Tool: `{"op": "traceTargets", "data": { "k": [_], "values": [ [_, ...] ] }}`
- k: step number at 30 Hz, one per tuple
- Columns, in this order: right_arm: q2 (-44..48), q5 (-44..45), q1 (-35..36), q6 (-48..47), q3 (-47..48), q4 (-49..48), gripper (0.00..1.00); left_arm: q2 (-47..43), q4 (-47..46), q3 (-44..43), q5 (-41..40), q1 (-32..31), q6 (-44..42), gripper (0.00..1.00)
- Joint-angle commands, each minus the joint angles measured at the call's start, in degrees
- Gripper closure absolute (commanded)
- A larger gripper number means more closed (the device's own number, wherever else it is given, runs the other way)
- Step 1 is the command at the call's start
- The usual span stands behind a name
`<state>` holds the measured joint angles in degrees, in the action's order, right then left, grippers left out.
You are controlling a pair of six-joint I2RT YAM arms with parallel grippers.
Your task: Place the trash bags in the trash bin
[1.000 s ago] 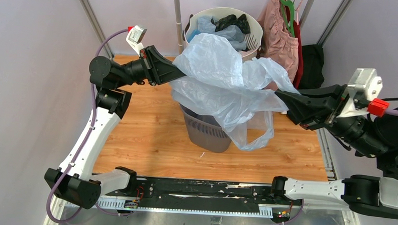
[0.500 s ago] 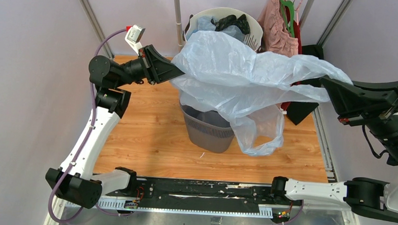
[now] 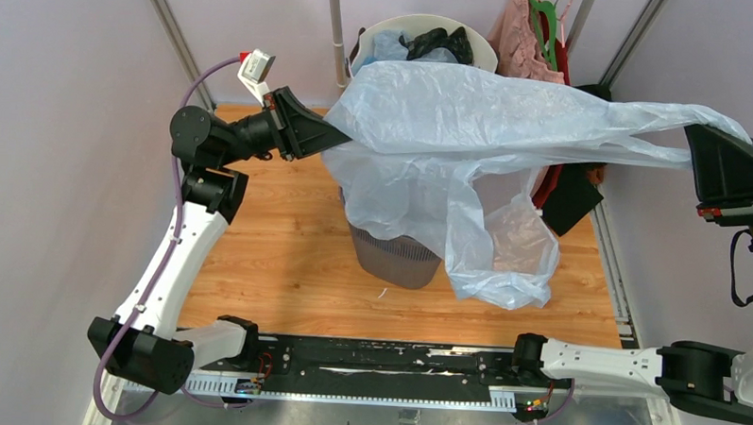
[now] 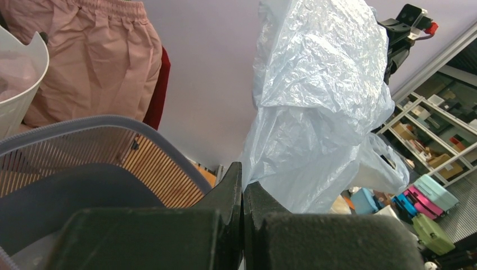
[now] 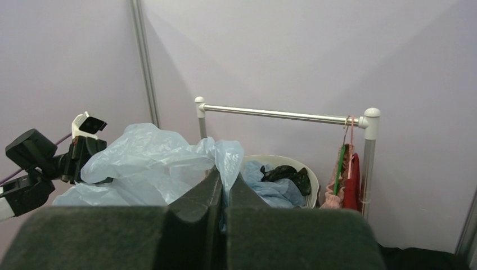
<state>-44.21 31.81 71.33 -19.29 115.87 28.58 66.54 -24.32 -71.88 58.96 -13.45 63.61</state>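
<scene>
A large pale blue see-through trash bag [image 3: 470, 121] is stretched wide in the air between my two grippers. My left gripper [image 3: 340, 134] is shut on its left edge and my right gripper [image 3: 692, 138] is shut on a drawn-out corner at the far right. A loose fold with a handle loop hangs down to the front right. The dark grey mesh trash bin [image 3: 395, 258] stands on the floor under the bag's left half, its mouth covered. The left wrist view has the pinched bag [image 4: 315, 112] over the bin's rim [image 4: 112, 126] and the left gripper [image 4: 243, 181]. The right gripper [image 5: 224, 179] clamps a blue fold [image 5: 146, 163].
A round white slotted basket [image 3: 484, 57] behind the bin holds crumpled blue and black plastic. A pink garment [image 3: 525, 38] and green hanger hang on a metal rail [image 5: 281, 114] at the back right. A black item [image 3: 572, 196] lies by the right wall. The floor is wood planks [image 3: 277, 247].
My right gripper has pulled far to the right and slightly up, drawing the bag out taut and wide above the bin. The left arm has held still.
</scene>
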Motion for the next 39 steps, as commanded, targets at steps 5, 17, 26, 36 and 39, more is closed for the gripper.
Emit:
{"op": "traceTargets", "data": {
  "k": [5,17,26,36,39],
  "values": [
    [0.8,4.5,-0.2,-3.6,-0.9,-8.5,1.00,0.6,-0.5,2.0,-1.1,1.6,-1.6,1.00],
    [-6.6,5.2,2.0,-6.9,0.9,-9.8,1.00,4.4,-0.4,0.6,-8.1,1.3,-7.8,0.95],
    [-7.7,6.8,2.2,-6.7,-2.8,-9.7,1.00,5.2,-0.5,11.1,1.7,-2.5,-8.9,0.49],
    [-9.1,6.5,2.2,-5.0,-3.0,-7.7,1.00,0.5,-0.6,12.6,3.5,-2.5,-8.4,0.36],
    [-9.2,5.8,2.2,-3.9,-3.1,-6.6,1.00,-1.2,-0.6,12.4,3.3,-2.5,-8.7,0.29]
  ]
}}
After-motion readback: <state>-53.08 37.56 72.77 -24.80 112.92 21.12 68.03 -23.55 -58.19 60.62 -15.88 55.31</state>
